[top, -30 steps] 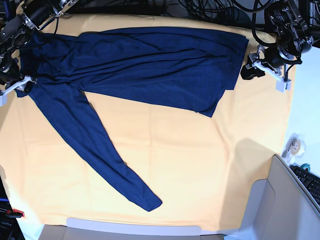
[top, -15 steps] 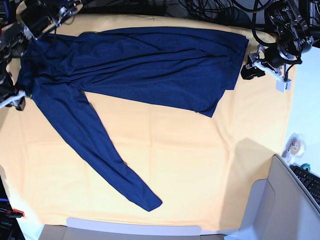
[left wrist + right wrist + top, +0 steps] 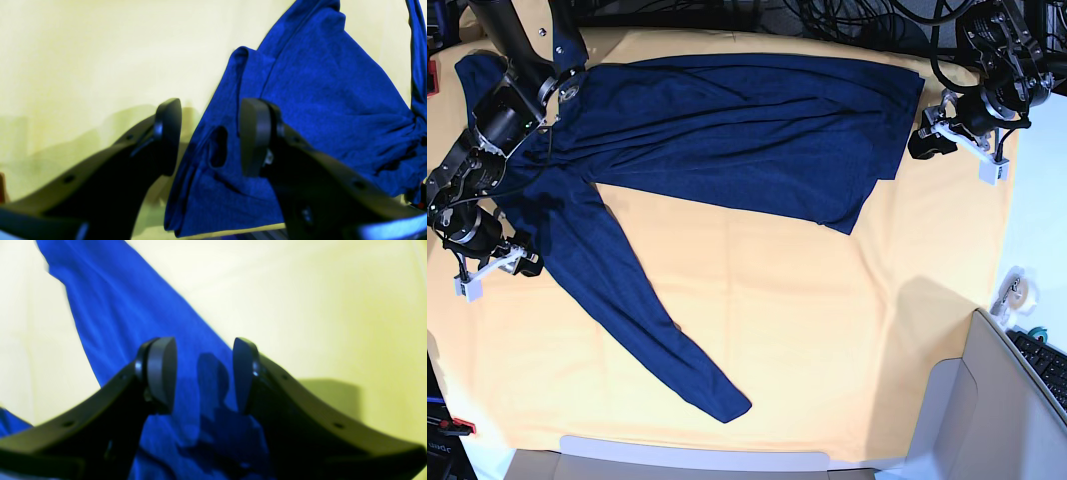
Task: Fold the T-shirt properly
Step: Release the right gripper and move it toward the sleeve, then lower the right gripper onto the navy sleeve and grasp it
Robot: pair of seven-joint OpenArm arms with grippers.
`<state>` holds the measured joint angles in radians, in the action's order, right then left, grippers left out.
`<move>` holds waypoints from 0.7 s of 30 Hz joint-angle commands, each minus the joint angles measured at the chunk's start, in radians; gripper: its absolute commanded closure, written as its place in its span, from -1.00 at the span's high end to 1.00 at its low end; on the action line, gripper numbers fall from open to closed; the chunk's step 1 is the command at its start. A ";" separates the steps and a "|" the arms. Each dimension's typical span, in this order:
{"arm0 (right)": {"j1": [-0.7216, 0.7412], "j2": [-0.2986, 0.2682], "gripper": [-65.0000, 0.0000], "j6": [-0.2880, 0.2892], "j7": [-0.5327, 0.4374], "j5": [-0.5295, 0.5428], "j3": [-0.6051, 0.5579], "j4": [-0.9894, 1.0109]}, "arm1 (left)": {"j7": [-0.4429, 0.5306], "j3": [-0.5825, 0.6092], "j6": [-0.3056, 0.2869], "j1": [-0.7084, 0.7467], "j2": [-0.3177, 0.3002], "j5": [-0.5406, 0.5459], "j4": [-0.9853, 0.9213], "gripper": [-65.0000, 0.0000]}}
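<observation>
The dark navy T-shirt (image 3: 747,130) lies spread across the back of the yellow-orange cloth, one long sleeve (image 3: 627,300) running diagonally toward the front. My right gripper (image 3: 524,264) hovers at the left edge of that sleeve. In the right wrist view it (image 3: 203,373) stands open over blue fabric (image 3: 133,316), nothing between its pads. My left gripper (image 3: 920,143) sits just off the shirt's right hem. In the left wrist view it (image 3: 210,136) is open, and the folded hem corner (image 3: 317,100) lies beneath and beyond its fingers, ungripped.
The yellow-orange table cloth (image 3: 827,320) covers the table. A grey bin (image 3: 987,420) and a keyboard (image 3: 1049,367) stand at the front right, with a tape roll (image 3: 1015,290) near the right edge.
My right arm has swung from the back left corner down along the left side to the sleeve. The shirt's left shoulder now shows flat. The left arm has not moved.
</observation>
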<state>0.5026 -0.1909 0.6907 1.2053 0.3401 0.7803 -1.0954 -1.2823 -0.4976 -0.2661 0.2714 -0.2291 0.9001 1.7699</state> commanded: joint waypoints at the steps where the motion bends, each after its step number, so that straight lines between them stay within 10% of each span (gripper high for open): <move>1: 0.035 -0.029 -0.15 0.007 -0.031 0.024 -0.003 0.013 | 0.003 -0.003 -0.005 -0.005 -0.013 0.012 0.017 -0.14; 21: 0.103 -0.106 -0.15 0.007 -0.295 0.024 -0.187 0.354 | 0.003 -0.003 -0.005 -0.005 -0.008 0.012 0.017 -0.14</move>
<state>0.5751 -0.2840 0.6930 0.9180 0.3592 0.5949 -0.7300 -1.2835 -0.4976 -0.2657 0.2714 -0.2245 0.8997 1.7699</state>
